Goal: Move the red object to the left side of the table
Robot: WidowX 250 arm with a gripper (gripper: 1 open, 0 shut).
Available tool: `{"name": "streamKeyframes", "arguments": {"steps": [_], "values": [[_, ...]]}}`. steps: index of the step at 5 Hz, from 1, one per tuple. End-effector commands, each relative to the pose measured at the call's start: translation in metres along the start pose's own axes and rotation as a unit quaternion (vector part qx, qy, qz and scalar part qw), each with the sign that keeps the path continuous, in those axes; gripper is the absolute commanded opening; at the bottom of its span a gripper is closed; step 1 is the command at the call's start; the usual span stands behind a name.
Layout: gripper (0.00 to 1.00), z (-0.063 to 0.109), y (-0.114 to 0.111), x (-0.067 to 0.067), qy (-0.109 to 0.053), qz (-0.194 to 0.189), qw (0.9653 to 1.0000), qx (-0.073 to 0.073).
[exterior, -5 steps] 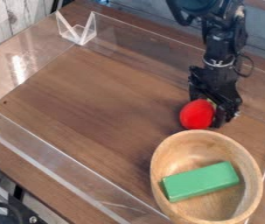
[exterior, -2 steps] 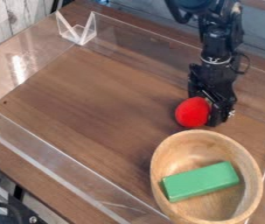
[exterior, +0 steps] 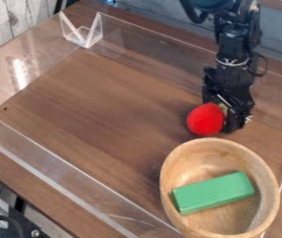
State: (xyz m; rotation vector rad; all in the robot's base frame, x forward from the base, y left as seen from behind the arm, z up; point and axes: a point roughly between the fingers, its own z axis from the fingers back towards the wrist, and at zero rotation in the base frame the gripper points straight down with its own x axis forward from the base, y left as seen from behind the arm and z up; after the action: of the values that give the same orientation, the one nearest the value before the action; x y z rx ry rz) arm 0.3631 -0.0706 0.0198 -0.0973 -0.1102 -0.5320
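The red object (exterior: 206, 118), a small round bright-red toy, lies on the dark wood table (exterior: 106, 93) right of centre. My black gripper (exterior: 226, 112) points straight down at the tabletop, right beside the toy on its right and far side. Its fingers stand open and the toy partly overlaps the left finger (exterior: 214, 103). I cannot tell whether the finger touches the toy. Nothing is gripped.
A round light wooden bowl (exterior: 169, 173) sits at the front right, just below the toy, with a green rectangular block (exterior: 213, 192) inside. Low clear acrylic walls (exterior: 56, 167) edge the table. A clear angled acrylic piece (exterior: 81, 30) stands at the back left.
The gripper has rolled slightly about its vertical axis while staying in the same spot. The red toy has barely shifted.
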Motion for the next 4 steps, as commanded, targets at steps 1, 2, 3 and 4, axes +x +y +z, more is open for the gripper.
{"name": "streamKeyframes", "arguments": {"steps": [1,2,3,4], "values": [[1.0,0.009,-0.001,-0.004,-0.01,-0.02,0.9997,-0.002],[1.0,0.011,-0.005,-0.012,-0.007,-0.037,0.9993,-0.007],[1.0,0.012,-0.006,-0.016,-0.004,-0.041,0.9991,-0.01],[1.0,0.014,-0.007,-0.019,-0.002,-0.044,0.9989,-0.014]]}}
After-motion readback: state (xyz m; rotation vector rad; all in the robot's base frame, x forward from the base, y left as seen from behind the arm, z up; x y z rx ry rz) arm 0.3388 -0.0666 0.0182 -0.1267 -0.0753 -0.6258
